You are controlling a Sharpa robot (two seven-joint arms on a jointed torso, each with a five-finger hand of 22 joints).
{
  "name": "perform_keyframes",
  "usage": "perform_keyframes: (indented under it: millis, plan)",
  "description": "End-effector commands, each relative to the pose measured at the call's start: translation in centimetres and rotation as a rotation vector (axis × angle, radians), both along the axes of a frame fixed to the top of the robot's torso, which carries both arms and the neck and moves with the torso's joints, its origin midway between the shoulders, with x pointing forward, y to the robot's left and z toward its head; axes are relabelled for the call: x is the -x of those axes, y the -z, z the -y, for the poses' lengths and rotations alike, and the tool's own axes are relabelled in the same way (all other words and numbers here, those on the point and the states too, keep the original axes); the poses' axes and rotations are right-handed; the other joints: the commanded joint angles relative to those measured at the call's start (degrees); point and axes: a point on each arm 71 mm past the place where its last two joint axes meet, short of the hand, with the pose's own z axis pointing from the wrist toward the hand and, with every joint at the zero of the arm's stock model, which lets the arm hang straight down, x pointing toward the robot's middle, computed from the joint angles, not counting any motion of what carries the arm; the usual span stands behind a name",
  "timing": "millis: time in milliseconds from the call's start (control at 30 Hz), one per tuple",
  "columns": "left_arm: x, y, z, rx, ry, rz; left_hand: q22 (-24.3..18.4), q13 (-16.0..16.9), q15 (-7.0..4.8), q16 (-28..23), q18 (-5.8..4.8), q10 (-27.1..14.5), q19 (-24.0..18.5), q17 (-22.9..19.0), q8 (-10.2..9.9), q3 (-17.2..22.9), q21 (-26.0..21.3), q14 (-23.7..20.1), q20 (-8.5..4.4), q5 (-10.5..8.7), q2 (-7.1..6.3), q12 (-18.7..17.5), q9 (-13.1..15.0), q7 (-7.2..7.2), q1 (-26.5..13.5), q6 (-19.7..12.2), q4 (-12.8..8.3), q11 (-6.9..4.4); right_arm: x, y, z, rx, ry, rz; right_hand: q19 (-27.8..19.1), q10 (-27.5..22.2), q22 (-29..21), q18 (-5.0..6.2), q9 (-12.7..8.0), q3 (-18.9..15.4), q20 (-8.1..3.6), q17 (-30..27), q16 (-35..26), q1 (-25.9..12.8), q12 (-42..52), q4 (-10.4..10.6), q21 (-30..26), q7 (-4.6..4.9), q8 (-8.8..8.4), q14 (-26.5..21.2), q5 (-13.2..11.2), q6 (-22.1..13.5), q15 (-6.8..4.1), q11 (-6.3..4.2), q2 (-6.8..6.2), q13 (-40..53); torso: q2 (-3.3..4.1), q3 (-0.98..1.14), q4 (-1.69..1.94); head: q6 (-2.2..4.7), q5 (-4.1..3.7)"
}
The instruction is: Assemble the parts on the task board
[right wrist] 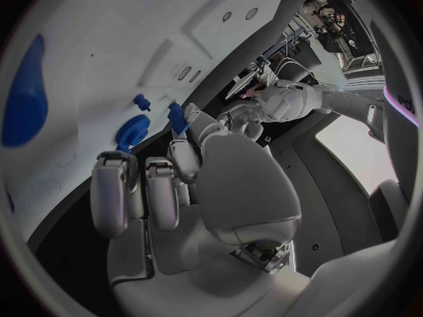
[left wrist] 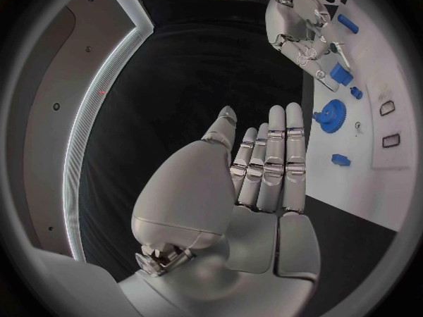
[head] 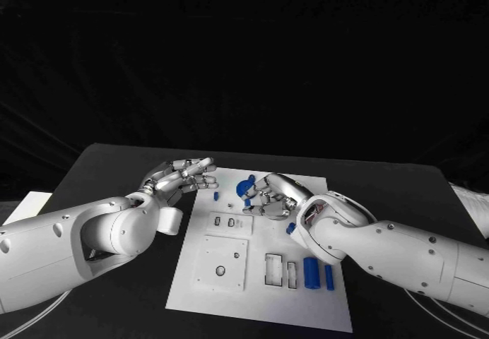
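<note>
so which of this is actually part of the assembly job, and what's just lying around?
Job:
task board
blue gear
two blue cylinders
small blue block, pinched by the right hand
right hand
left hand, fingers apart, holding nothing

Lying about:
black table
white object at the table's right edge

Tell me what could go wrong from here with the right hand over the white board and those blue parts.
1. The right hand pinches a small blue part at its fingertips; so slight a hold could let it slip.
2. The blue toothed gear and a small blue piece lie loose on the white task board near that hand; a sweep might knock them.
3. The left hand hovers open at the board's edge, close enough to collide.
</note>
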Motion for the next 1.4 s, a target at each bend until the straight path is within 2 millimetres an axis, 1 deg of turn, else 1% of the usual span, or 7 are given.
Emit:
perform_keyframes:
  millis: [33, 67, 167, 500, 1033, 1200, 1400]
  plan:
    - [0.0, -0.2, 0.1, 0.026, 0.014, 0.008, 0.06, -0.01, -0.09, -0.27, 0.54, -0.17, -0.5, 0.06, -0.12, 0.03, 0.22, -0.4, -0.1, 0.15, -0.1, 0.01, -0.01, 0.0, 0.66, -0.27, -0.23, 0.01, 0.2, 0.6, -0.6, 0.063, -0.014, 0.015, -0.12, 0.05, -0.09, -0.59, 0.1, 0.23, -0.36, 13.2, 0.25, -0.32, -0.23, 0.04, -0.12, -0.1, 0.16, 5.43, 0.23, 0.56, -0.37, -0.44, -0.02, -1.39, -0.02, 0.04, -0.03, -0.54, 0.42]
    - [0.0, -0.2, 0.1, 0.026, 0.014, 0.008, 0.06, -0.01, -0.09, -0.27, 0.54, -0.17, -0.5, 0.06, -0.12, 0.03, 0.22, -0.4, -0.1, 0.15, -0.1, 0.01, -0.01, 0.0, 0.66, -0.27, -0.23, 0.01, 0.3, 0.8, -0.8, 0.069, -0.019, 0.014, -0.13, 0.02, -0.11, -0.59, 0.1, 0.23, -0.37, 13.19, 0.25, -0.36, -0.3, 0.04, -0.13, -0.1, 0.16, 5.43, 0.21, 0.56, -0.37, -0.44, -0.04, -1.44, -0.01, 0.03, -0.02, -0.61, 0.52]
    - [0.0, -0.2, 0.1, 0.027, 0.015, 0.008, 0.07, 0.0, -0.09, -0.28, 0.54, -0.12, -0.52, 0.08, -0.1, 0.05, 0.24, -0.4, -0.1, 0.14, -0.09, 0.04, 0.0, -0.01, 0.63, -0.24, -0.25, 0.0, 0.5, 1.1, -1.3, 0.083, -0.03, 0.012, -0.15, 0.0, -0.14, -0.58, 0.09, 0.24, -0.38, 13.2, 0.25, -0.48, -0.36, 0.06, -0.15, -0.09, 0.14, 5.43, 0.12, 0.56, -0.37, -0.44, -0.08, -1.47, 0.01, 0.17, -0.22, -0.86, 0.79]
    - [0.0, -0.2, 0.2, 0.027, 0.017, 0.006, 0.07, 0.0, -0.09, -0.28, 0.54, -0.12, -0.52, 0.08, -0.1, 0.05, 0.24, -0.4, -0.1, 0.14, -0.09, 0.04, 0.0, -0.01, 0.63, -0.24, -0.25, 0.0, 0.9, 1.6, -2.2, 0.131, -0.062, 0.011, -0.16, -0.22, -0.16, -0.58, 0.09, 0.23, -0.39, 13.17, 0.23, -0.73, -0.88, 0.12, -0.17, -0.09, 0.11, 5.42, -0.01, 0.57, -0.38, -0.43, -0.16, -1.83, -0.03, 0.21, -0.27, -1.43, 1.11]
    - [0.0, -0.2, 0.4, 0.03, 0.024, 0.004, 0.07, 0.0, -0.09, -0.28, 0.54, -0.12, -0.52, 0.08, -0.1, 0.05, 0.24, -0.4, -0.1, 0.14, -0.09, 0.04, 0.0, -0.01, 0.63, -0.24, -0.25, 0.0, 1.1, 2.2, -2.9, 0.166, -0.084, 0.009, -0.22, -0.66, -0.29, -0.56, 0.1, 0.27, -0.4, 13.18, 0.23, -0.94, -1.85, 0.16, -0.25, -0.12, 0.12, 5.42, -0.1, 0.64, -0.38, -0.45, -0.19, -2.5, -0.01, 0.14, -0.13, -1.78, 1.28]
    - [0.0, -0.2, 0.5, 0.03, 0.023, 0.005, 0.07, 0.0, -0.09, -0.28, 0.54, -0.12, -0.52, 0.08, -0.1, 0.05, 0.24, -0.4, -0.1, 0.14, -0.09, 0.04, 0.0, -0.01, 0.63, -0.24, -0.25, 0.0, 1.0, 2.3, -2.9, 0.174, -0.083, 0.012, -0.37, -1.84, -0.62, -0.5, 0.06, 0.47, -0.42, 13.0, 0.12, -1.26, -4.34, 0.13, -0.43, -0.1, -0.03, 5.38, -0.06, 0.5, -0.4, -0.46, -0.3, -4.2, 0.03, 0.18, -0.17, -2.03, 1.39]
    - [0.0, -0.2, 0.5, 0.03, 0.024, 0.005, 0.07, 0.0, -0.09, -0.28, 0.54, -0.12, -0.52, 0.08, -0.1, 0.05, 0.24, -0.4, -0.1, 0.14, -0.09, 0.04, 0.0, -0.01, 0.63, -0.24, -0.25, 0.0, 0.9, 2.4, -2.9, 0.186, -0.082, 0.014, -0.44, -2.66, -0.74, -0.48, 0.02, 0.68, -0.43, 12.95, 0.08, -1.47, -6.26, 0.06, -0.52, -0.06, -0.16, 5.36, -0.05, 0.38, -0.39, -0.44, -0.41, -5.54, 0.0, 0.14, -0.2, -2.14, 1.3]
